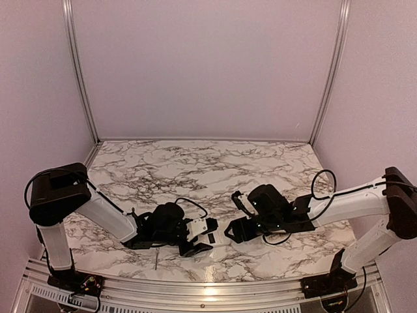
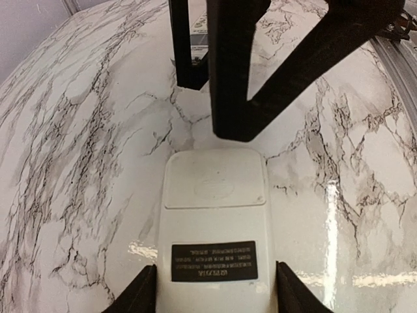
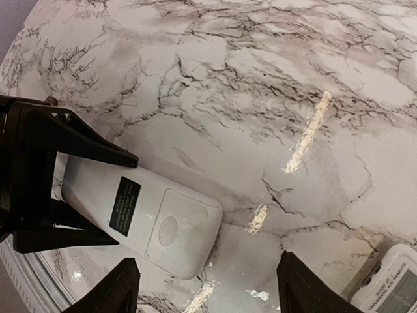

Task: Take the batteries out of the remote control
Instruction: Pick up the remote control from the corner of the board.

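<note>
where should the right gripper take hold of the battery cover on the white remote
Probably the battery cover at the free rounded end of the remote, coming from the side opposite the left gripper, which clamps the label end. The cover sits flush, face up, so press its oval dimple rather than pinch.

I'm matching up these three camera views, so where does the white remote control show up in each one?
Top external: remote control low centre, at the left arm's fingers.
Left wrist: bottom centre, back up, between the left arm's fingers.
Right wrist: lower left, held by the left arm's fingers.
Shared landmark: the black label on its back, clear in both wrist views, small but visible from above.
</note>
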Available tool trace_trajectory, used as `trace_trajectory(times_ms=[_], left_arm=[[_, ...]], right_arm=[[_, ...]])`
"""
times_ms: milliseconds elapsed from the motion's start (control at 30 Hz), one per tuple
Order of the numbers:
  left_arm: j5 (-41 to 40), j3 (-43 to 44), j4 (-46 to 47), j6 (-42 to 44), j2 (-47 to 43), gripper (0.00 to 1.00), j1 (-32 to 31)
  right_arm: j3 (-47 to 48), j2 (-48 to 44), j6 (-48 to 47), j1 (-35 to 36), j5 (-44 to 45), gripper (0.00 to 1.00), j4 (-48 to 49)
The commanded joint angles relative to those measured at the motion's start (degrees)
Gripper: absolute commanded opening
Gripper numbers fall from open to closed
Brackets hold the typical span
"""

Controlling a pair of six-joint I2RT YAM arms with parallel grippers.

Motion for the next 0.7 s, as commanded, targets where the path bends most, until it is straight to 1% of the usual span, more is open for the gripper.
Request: trace_trajectory(times_ms=[0, 333, 467, 667], left_arm=[[-0.6, -1.9, 1.8, 0.3, -3.8, 0.31, -0.1], [-1.7, -4.3, 4.3, 0.8, -6.4, 0.31, -0.6], [-1.7, -4.9, 4.6, 0.9, -7.3, 0.30, -0.8], [-1.8, -5.6, 5.0, 0.8, -8.5, 0.30, -0.9]], right_arm=[[2.4, -0.1, 0.5, -0.4, -2.5, 0.71, -0.7], [4.5, 3.1, 0.5, -0.4, -9.3, 0.71, 1.9], [5.6, 4.4, 0.4, -0.4, -9.8, 0.69, 1.8], [6.3, 5.6, 0.0, -0.4, -9.7, 0.64, 2.0]])
